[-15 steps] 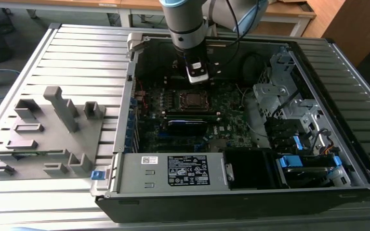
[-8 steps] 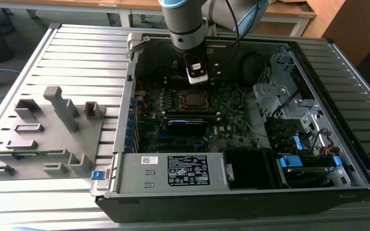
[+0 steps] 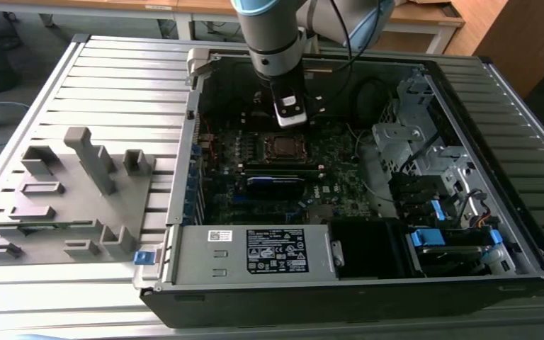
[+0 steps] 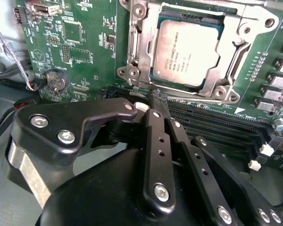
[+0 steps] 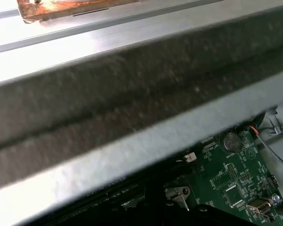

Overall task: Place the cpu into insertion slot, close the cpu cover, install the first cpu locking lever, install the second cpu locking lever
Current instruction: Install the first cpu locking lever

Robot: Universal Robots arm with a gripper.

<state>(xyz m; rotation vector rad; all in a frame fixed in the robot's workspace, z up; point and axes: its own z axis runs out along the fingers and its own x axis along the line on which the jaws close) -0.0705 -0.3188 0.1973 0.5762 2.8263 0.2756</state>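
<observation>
Hovering inside the open computer case, the gripper hangs just beyond the insertion slot, on its far side in the exterior view; black fingers pressed together, nothing between them. The cpu lies flat in the slot, dull grey metallic top up, square, with no long axis. The cpu cover, a thin silver frame, lies down around it. Green motherboard surrounds the slot; a round coin battery sits near; long dark memory slots run beside it. Grey plastic fixture rests on the ribbed metal worktop, at the exterior view's left.
</observation>
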